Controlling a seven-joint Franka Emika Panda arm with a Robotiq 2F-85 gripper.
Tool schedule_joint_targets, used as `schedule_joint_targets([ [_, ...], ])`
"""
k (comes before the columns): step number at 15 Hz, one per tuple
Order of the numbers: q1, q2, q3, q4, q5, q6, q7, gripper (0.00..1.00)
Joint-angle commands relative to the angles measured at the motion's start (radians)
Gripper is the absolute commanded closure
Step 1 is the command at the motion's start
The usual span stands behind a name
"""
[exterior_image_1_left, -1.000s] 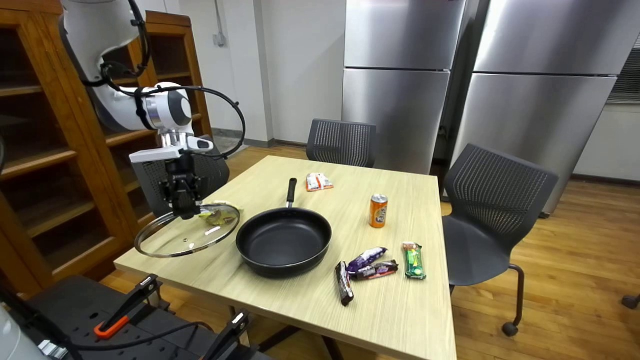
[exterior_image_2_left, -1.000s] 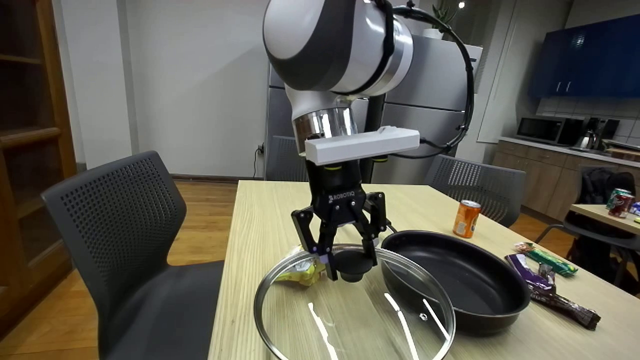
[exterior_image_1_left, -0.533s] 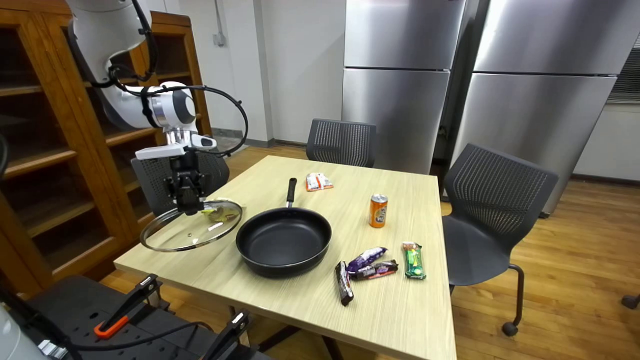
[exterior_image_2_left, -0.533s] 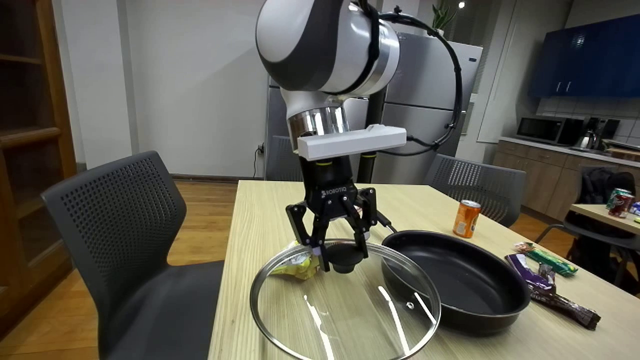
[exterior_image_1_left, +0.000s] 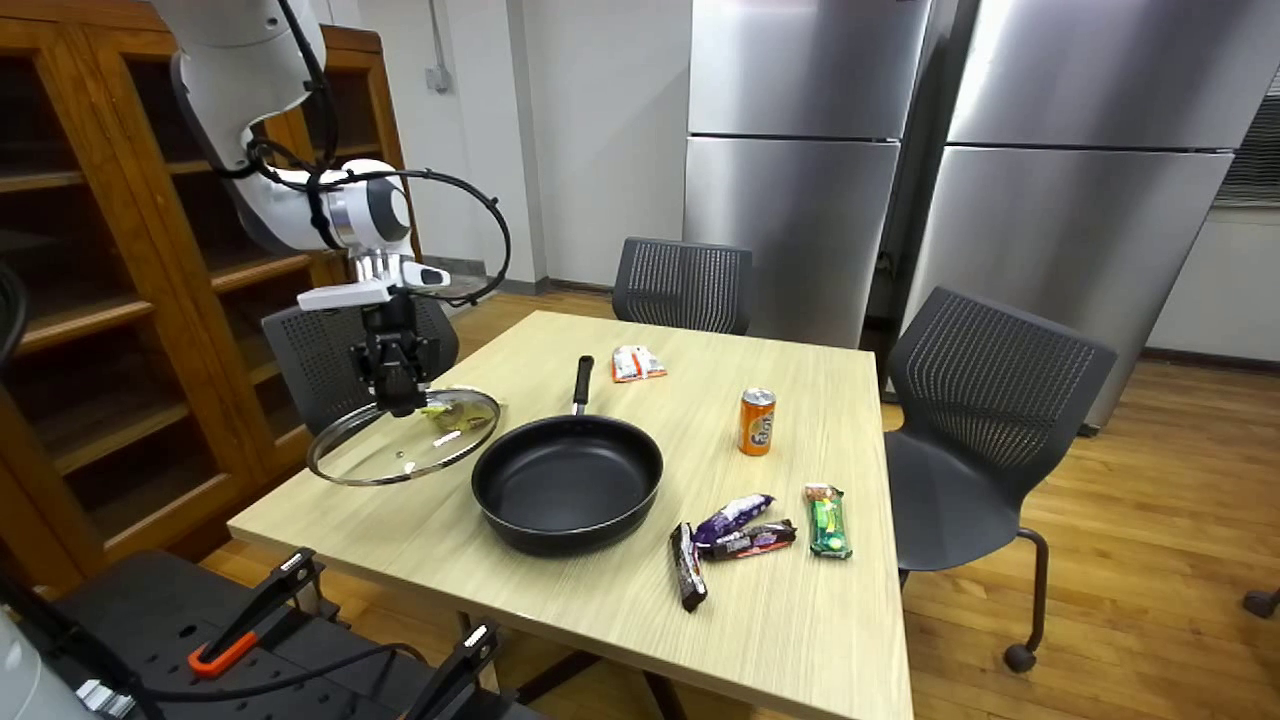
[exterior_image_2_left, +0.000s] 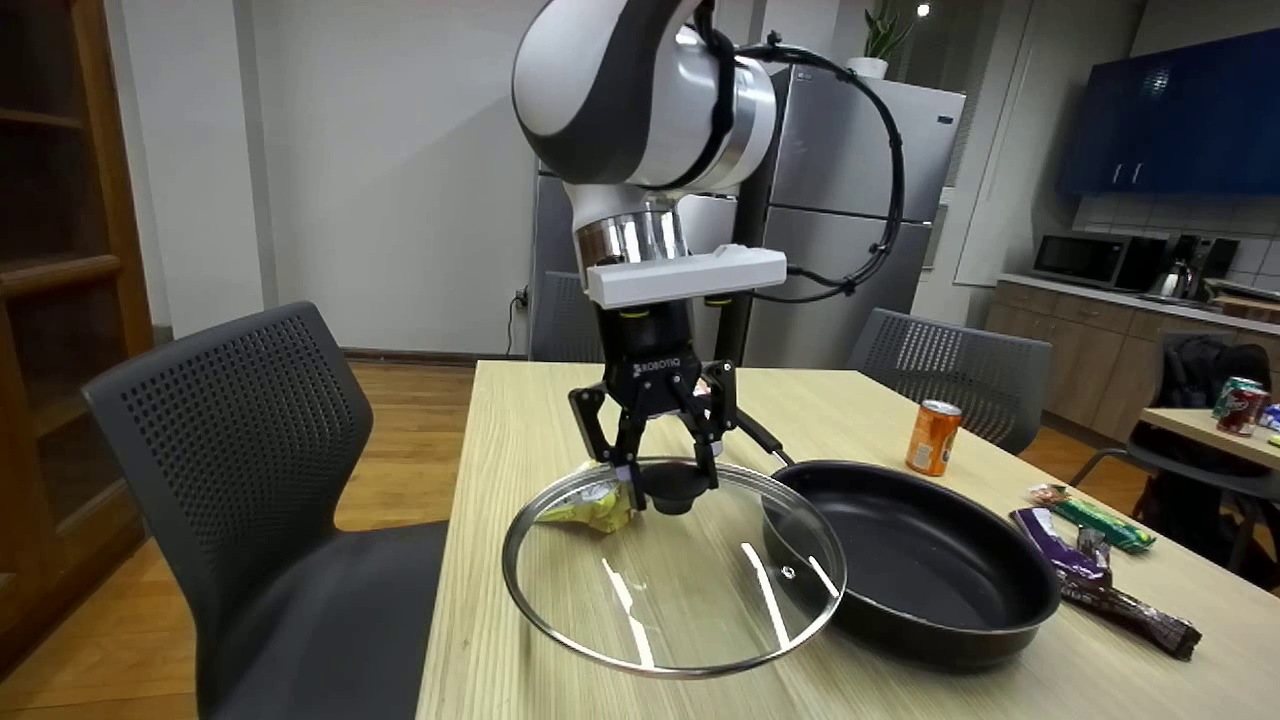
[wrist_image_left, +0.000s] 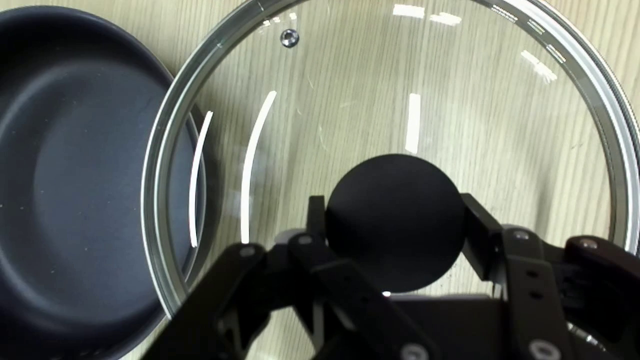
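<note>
My gripper (wrist_image_left: 395, 222) is shut on the round black knob of a clear glass lid (wrist_image_left: 350, 100) with a metal rim. It holds the lid above the table, slightly tilted. The gripper shows in both exterior views (exterior_image_1_left: 400, 400) (exterior_image_2_left: 672, 488), as does the lid (exterior_image_1_left: 400, 450) (exterior_image_2_left: 690, 600). A black frying pan (exterior_image_1_left: 567, 485) stands on the table beside the lid, its handle pointing toward the fridges. The wrist view shows the lid's edge overlapping the rim of the pan (wrist_image_left: 90, 175). A yellow packet (exterior_image_2_left: 608, 512) lies behind the lid, partly seen through the glass.
On the light wood table (exterior_image_1_left: 620, 620) are an orange can (exterior_image_1_left: 757, 422), a white and orange packet (exterior_image_1_left: 637, 364), a purple wrapped bar (exterior_image_1_left: 733, 518), two dark wrapped bars (exterior_image_1_left: 689, 567) and a green packet (exterior_image_1_left: 828, 520). Grey chairs (exterior_image_1_left: 985, 420) surround the table.
The gripper has carried the lid right and slightly up in an exterior view, and left and up in another. The lid is nearer the pan. The pan and snacks have not moved.
</note>
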Motion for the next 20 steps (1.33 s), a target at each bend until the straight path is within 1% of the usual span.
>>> schedule_joint_targets([
  [1,-0.004,0.011,0.007,0.076,-0.004,-0.065,-0.012,0.61],
  [6,0.005,-0.017,0.006,0.041,-0.01,-0.027,0.003,0.61],
  [10,0.018,-0.048,0.006,-0.014,-0.017,0.016,0.015,0.61],
  [20,0.051,-0.148,0.002,-0.235,-0.027,0.215,0.036,0.61],
])
